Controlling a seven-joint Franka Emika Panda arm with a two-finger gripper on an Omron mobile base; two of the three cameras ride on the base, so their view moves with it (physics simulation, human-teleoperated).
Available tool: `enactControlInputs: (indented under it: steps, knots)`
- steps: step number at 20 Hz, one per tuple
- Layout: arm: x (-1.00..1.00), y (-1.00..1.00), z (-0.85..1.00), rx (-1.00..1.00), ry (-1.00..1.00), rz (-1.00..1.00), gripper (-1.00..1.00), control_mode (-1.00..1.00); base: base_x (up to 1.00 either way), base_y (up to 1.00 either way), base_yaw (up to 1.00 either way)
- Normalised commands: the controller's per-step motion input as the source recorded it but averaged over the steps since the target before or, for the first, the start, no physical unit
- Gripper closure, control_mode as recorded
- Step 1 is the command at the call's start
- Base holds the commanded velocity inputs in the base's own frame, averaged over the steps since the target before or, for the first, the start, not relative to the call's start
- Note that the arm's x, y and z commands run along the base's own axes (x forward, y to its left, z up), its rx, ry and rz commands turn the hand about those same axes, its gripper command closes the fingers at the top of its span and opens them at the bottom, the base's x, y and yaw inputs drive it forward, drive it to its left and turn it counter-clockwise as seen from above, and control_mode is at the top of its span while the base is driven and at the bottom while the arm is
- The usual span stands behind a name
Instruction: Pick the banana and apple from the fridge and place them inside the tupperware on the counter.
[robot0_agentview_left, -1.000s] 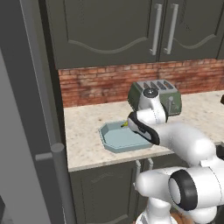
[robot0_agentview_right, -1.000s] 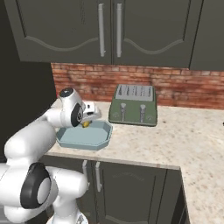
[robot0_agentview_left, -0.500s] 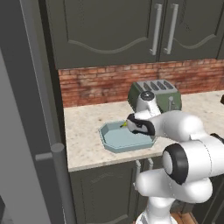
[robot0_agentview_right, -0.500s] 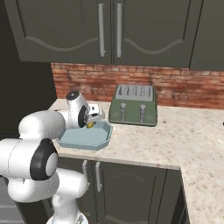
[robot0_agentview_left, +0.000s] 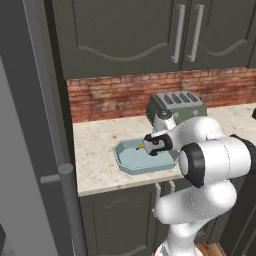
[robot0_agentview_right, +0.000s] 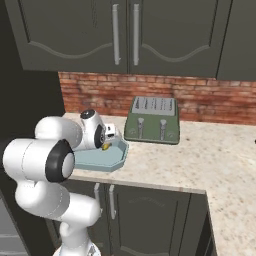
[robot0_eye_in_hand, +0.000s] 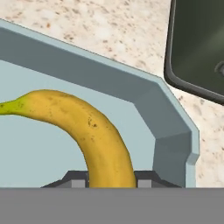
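Arm over the tabletop, end effector low inside the tupperware.
The toaster stands just beside the tupperware; the end effector is pinching the banana, which curves within the container's blue walls.

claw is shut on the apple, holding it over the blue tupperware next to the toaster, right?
Not the apple: the hand view shows the claw shut on the banana. The rest holds: it is over the blue tupperware, next to the toaster.
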Motion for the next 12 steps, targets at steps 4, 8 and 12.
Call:
enactControlInputs:
  steps: [4,8,12]
  knots:
    - [0.25,-0.02,-0.28,0.00,0.01,0.00,1.00,-1.00,0.00,0.00,0.00]
    - [0.21,-0.02,-0.24,0.00,0.02,0.00,-1.00,-1.00,0.00,0.00,0.00]
    - [0.18,0.00,-0.05,0.00,0.01,0.00,-1.00,-1.00,0.00,0.00,0.00]
